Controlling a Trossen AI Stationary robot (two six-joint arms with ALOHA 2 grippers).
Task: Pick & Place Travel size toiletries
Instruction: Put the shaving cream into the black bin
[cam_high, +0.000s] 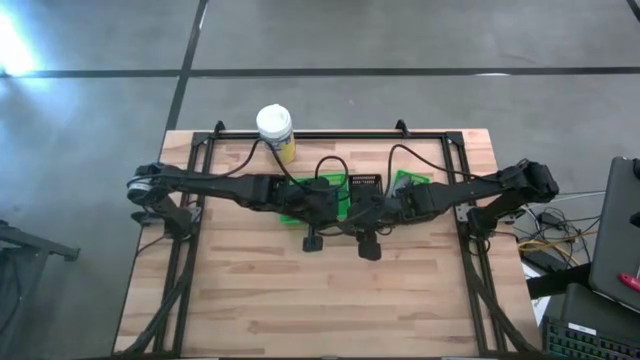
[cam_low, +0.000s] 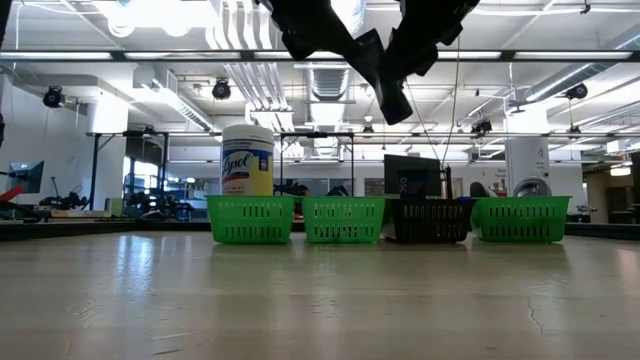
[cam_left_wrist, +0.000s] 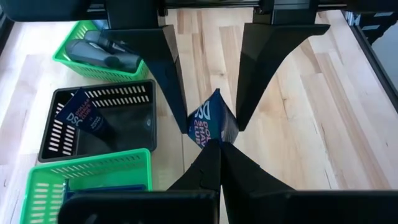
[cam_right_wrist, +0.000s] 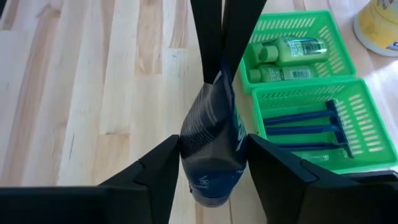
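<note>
the high view is evenly lit, with a hard white glare patch on the floor (cam_high: 12, 48) at the far left edge; the table (cam_high: 300, 310) shows only soft, faint shadows under the arms; in the low view the ceiling lights (cam_low: 150, 12) blow out to white and reflect as a pale sheen on the near tabletop, which is blurred close to the lens; the arms overhead read as dark silhouettes against that brightness; both wrist views are bright and fairly sharp on the wood, while the near fingers (cam_left_wrist: 205, 180) are soft, featureless black.
</note>
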